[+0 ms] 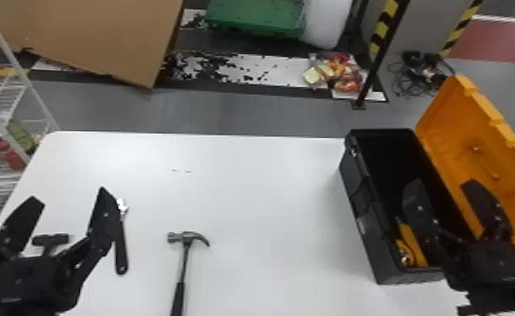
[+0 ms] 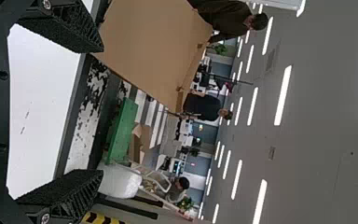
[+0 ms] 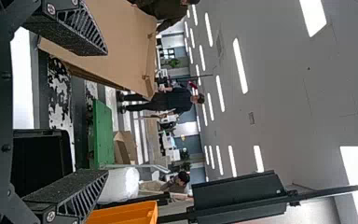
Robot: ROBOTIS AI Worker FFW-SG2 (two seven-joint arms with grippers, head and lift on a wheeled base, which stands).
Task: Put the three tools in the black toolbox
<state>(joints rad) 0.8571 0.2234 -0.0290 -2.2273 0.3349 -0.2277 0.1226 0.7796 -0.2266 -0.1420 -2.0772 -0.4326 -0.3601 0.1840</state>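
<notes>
In the head view my left gripper (image 1: pixel 69 206) is open at the table's left, its right finger partly over a wrench (image 1: pixel 120 243). A claw hammer (image 1: pixel 186 248) lies to the right of the wrench, handle toward the near edge. The black toolbox (image 1: pixel 367 210) stands at the right, lid open, with a yellow-and-black tool (image 1: pixel 411 246) inside its near end. Over the box my right gripper (image 1: pixel 443 193) stands open and holds nothing. The left wrist view has my left gripper (image 2: pixel 100 112) with fingers wide apart; the right wrist view has my right gripper (image 3: pixel 106 112) likewise.
The orange lid (image 1: pixel 487 155) leans outward on the toolbox's right side. The white table (image 1: pixel 269 189) ends in a straight far edge. Beyond it are a large cardboard sheet (image 1: pixel 88 33), a green platform (image 1: pixel 254 17) and a dark post (image 1: pixel 380 59). A wire rack (image 1: pixel 0 180) stands at the left.
</notes>
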